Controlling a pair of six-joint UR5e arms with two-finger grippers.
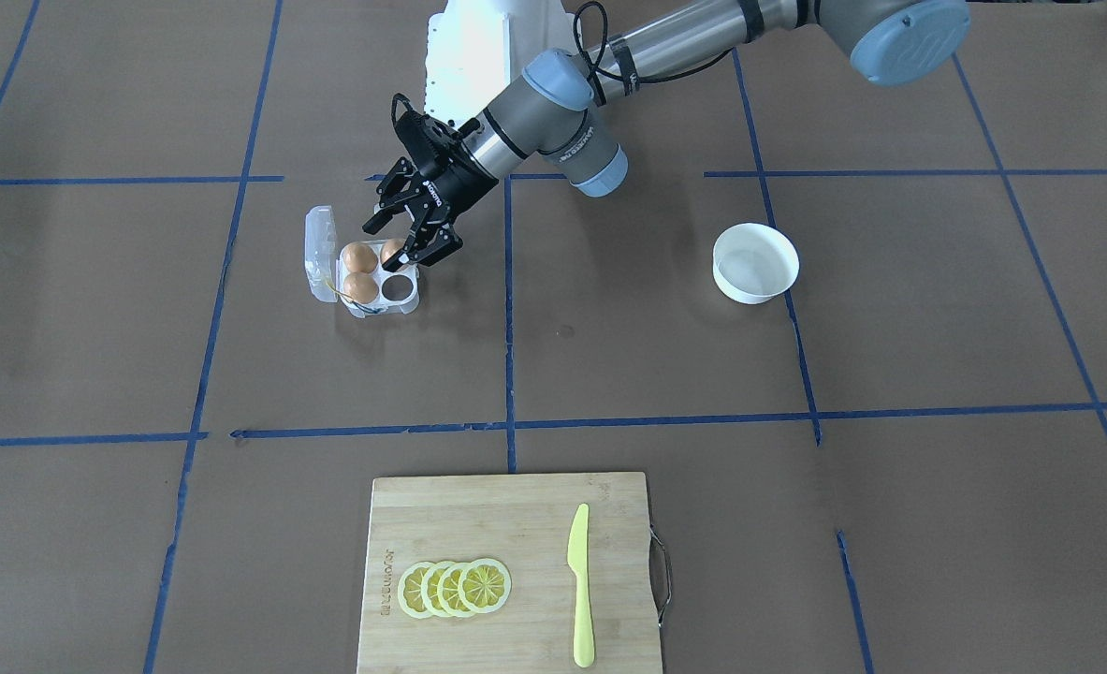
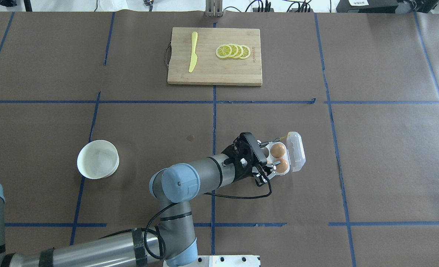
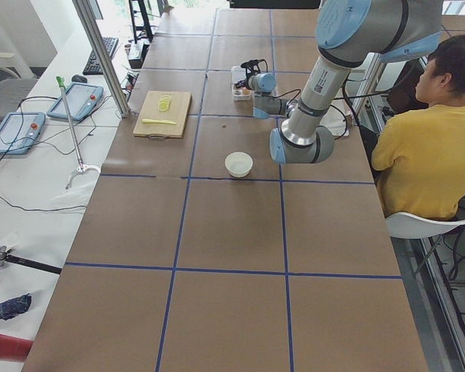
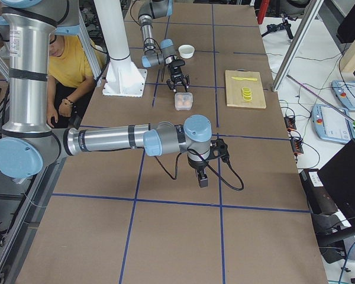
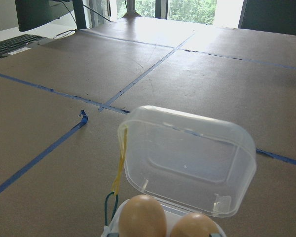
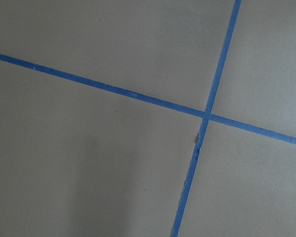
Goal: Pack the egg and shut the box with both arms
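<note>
The clear egg box (image 1: 407,297) stands open on the brown table, its lid (image 1: 321,253) tipped back. Three orange-brown eggs sit in its cells: two (image 1: 358,256) (image 1: 360,286) near the lid and a third (image 1: 392,251) below the left gripper. One cell (image 1: 397,284) is empty. My left gripper (image 1: 394,241) hangs just over that third egg, fingers spread apart on either side of it. The left wrist view shows the lid (image 5: 187,158), a yellow band (image 5: 121,163) and two eggs (image 5: 143,217). My right gripper (image 4: 201,177) shows only in the exterior right view, low over bare table; I cannot tell whether it is open or shut.
A round white bowl (image 1: 755,263) stands apart on the left arm's side. A wooden cutting board (image 1: 516,524) with lemon slices (image 1: 455,588) and a yellow knife (image 1: 580,585) lies at the far edge. A white pedestal (image 1: 487,47) is behind the box. A person in yellow (image 3: 426,147) sits beside the table.
</note>
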